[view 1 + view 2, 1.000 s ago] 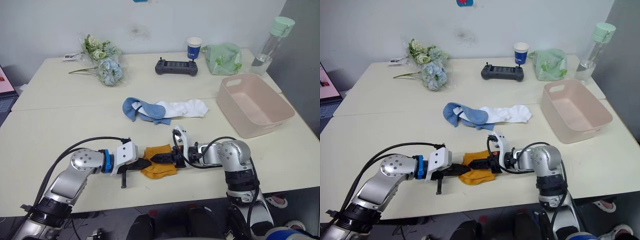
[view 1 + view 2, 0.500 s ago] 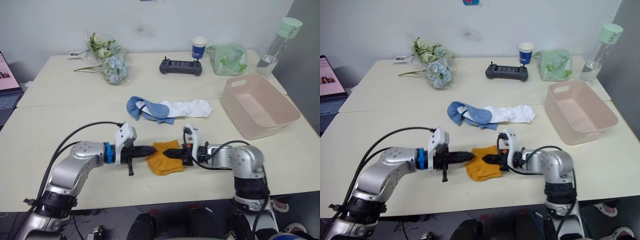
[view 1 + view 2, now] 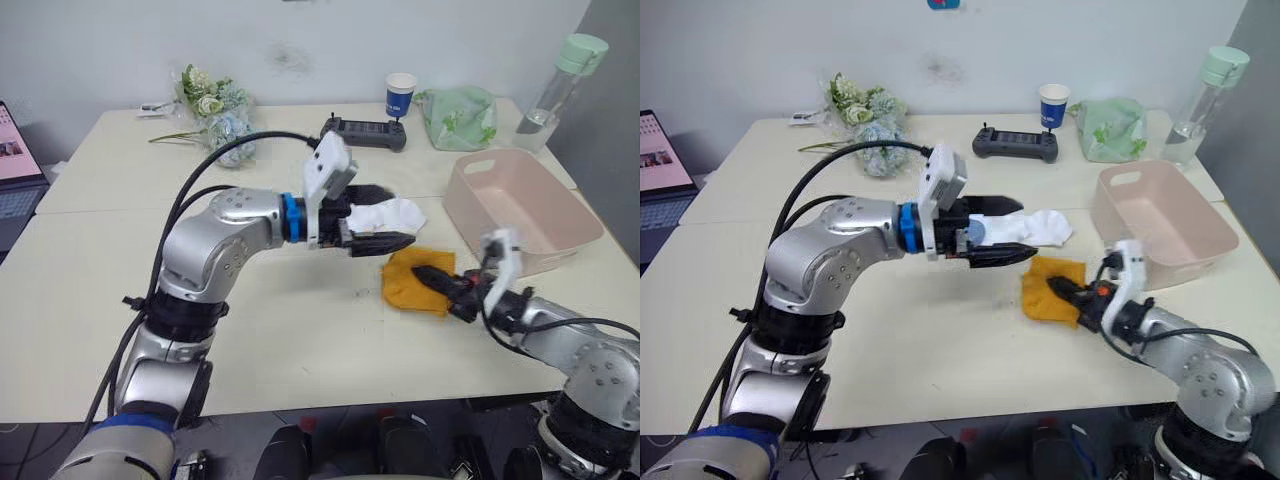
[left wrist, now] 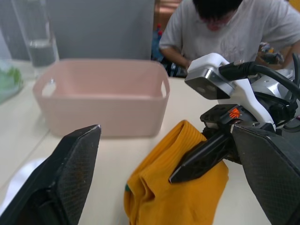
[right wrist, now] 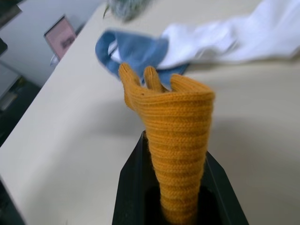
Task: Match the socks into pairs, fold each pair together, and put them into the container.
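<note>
The right end effector [image 3: 1065, 291] is clamped on the folded orange socks [image 3: 1050, 289], which are held up off the worktop [image 3: 890, 340] just left of the pink tub [image 3: 1165, 222]. The left end effector [image 3: 1010, 230] hovers with its fingers spread wide and nothing between them, just left of the orange socks and over the white socks [image 3: 1040, 227]. The blue sock [image 5: 129, 47] lies beside the white ones.

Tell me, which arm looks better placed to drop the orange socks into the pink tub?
The right. Its gripper is shut on the orange socks, beside the pink tub; the left gripper is open with nothing in it.
</note>
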